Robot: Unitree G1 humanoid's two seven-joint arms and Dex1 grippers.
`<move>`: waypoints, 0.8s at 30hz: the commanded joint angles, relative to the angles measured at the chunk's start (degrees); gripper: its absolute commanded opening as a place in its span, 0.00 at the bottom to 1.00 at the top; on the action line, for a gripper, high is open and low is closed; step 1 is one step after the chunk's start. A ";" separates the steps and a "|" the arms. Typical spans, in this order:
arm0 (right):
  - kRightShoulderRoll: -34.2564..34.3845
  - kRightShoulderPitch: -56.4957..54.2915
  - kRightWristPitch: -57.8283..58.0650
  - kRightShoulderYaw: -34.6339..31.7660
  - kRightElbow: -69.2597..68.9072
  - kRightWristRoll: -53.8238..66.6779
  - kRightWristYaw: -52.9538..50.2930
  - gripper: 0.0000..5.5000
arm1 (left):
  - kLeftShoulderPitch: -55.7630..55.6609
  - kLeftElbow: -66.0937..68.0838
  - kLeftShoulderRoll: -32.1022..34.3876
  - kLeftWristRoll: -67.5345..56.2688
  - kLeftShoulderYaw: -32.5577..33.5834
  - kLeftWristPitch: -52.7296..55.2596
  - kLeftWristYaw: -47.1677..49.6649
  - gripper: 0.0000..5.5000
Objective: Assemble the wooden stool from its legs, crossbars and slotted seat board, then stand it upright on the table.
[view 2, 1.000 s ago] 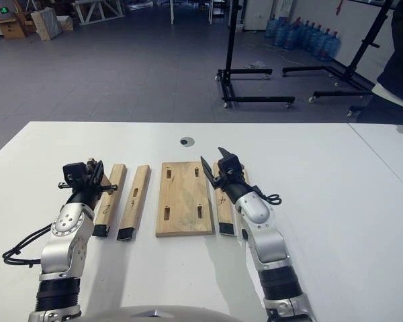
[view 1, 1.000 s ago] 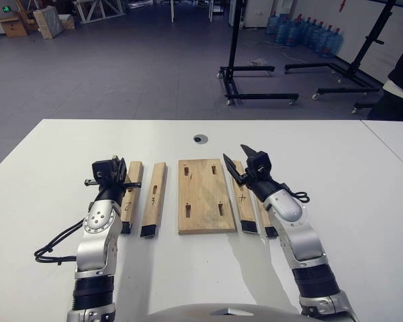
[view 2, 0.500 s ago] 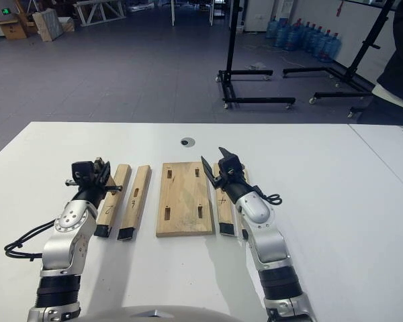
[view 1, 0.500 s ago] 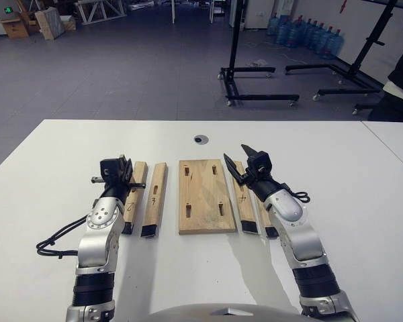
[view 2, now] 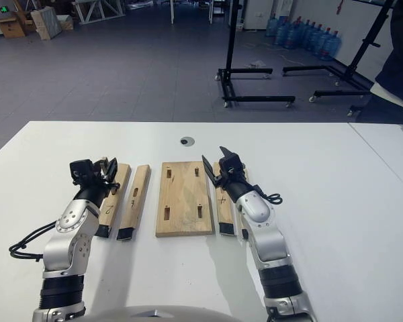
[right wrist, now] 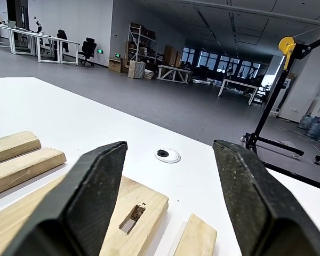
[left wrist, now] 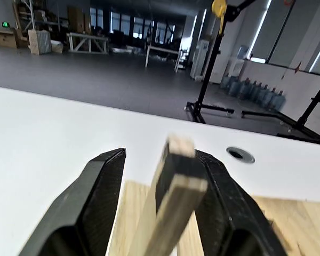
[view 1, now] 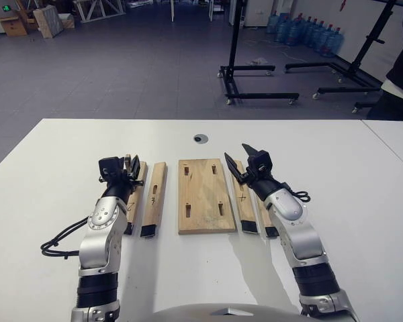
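Your left pincer [view 1: 124, 168] stood open astride the top of the crossbar upright on the outermost leg [view 1: 131, 201], at nine o'clock of the seat board [view 1: 205, 194] on the tabletop [view 1: 363, 201]; your right pincer [view 1: 247, 161] gaped at three o'clock. Stiff, probably light wood: grip across its narrow sides.

Left hand [view 1: 123, 168] now farther right, astride top of upright crossbar.
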 commanded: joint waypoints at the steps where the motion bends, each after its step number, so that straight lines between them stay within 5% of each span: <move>1: -0.34 -1.15 -0.02 -0.62 0.18 -0.24 -0.15 0.53 | -3.01 -3.29 1.38 -1.51 1.53 0.38 -0.33 0.38; 10: -0.03 -2.33 -0.45 -0.97 1.43 -0.22 0.05 0.53 | -16.64 -2.34 7.00 -3.91 6.31 0.78 -0.90 0.38; 19: -0.28 -1.37 -0.70 -0.34 1.80 -0.43 0.67 0.53 | -20.16 3.91 7.83 -1.44 1.31 -0.42 -3.87 0.38; 24: -0.93 -1.48 -0.61 0.03 1.96 -1.01 1.09 0.53 | -17.34 23.52 8.38 2.26 -3.42 -3.73 -9.01 0.38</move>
